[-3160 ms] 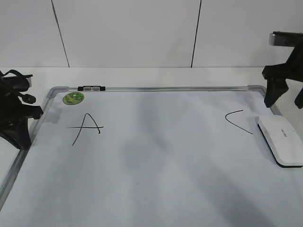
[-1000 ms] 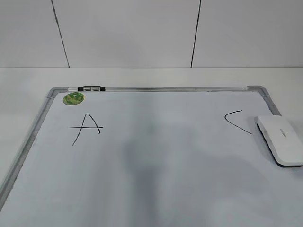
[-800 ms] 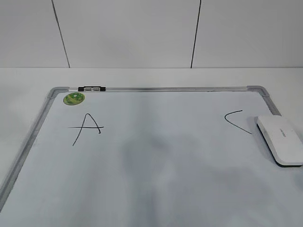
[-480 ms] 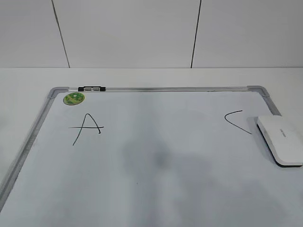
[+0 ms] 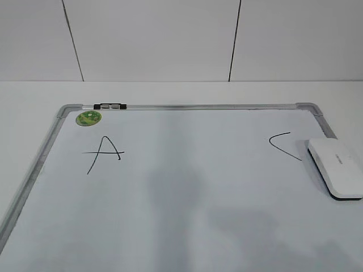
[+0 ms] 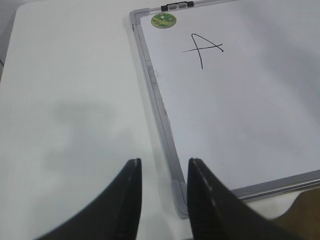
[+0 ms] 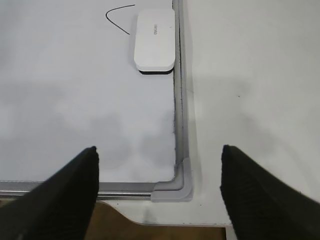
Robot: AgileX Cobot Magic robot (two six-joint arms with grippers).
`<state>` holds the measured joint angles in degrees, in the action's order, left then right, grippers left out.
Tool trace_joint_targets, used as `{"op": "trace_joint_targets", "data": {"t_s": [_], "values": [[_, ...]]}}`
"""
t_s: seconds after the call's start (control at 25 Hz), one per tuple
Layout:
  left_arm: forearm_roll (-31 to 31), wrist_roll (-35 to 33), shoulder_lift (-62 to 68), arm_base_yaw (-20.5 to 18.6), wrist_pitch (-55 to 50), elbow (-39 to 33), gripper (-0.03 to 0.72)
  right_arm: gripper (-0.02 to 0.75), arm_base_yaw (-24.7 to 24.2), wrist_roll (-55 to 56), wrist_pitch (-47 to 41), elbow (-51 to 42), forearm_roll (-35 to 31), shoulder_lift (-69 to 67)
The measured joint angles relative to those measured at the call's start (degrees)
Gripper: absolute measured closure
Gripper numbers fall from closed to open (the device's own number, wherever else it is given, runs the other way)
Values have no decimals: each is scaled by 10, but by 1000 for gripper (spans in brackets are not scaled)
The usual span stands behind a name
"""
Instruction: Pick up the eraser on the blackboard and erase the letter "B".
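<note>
The eraser (image 5: 336, 168), a white rounded block with a dark base, lies on the whiteboard (image 5: 198, 106) at its right edge, beside an open angular "C" (image 5: 283, 144). An "A" (image 5: 102, 153) is at the left. No letter "B" shows in any view; the board between "A" and "C" carries only a faint grey smudge. Neither gripper shows in the exterior view. My left gripper (image 6: 164, 167) is open and empty above the board's near left corner. My right gripper (image 7: 159, 150) is wide open and empty above the near right corner, well short of the eraser (image 7: 155, 39).
A round green magnet (image 5: 88, 118) and a small dark clip (image 5: 109, 106) sit at the board's far left top edge. White table surrounds the board. The table's near edge shows in the right wrist view (image 7: 165, 220).
Both arms, seen at the left and right sides 3.2 s ago, have left the exterior view. Shadows on the board have shifted. The eraser has not moved.
</note>
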<state>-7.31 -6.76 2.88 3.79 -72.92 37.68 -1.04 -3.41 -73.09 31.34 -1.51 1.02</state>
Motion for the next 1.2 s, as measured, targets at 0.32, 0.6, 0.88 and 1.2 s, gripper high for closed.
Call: {"op": "trace_joint_targets", "data": {"t_s": [0.32,0.6,0.88,1.2], "values": [[4,0,-22,0,13,-51,454,153,0,-4,62,-28,2,0],[10,0,-22,0,86,-73,453,153,0,-4,64,-29,3,0],[10,0,-22,3,89,-73,453,153,0,-4,66,-29,5,0],[5,0,-22,-13,90,-73,453,153,0,-5,67,-29,23,0]]}}
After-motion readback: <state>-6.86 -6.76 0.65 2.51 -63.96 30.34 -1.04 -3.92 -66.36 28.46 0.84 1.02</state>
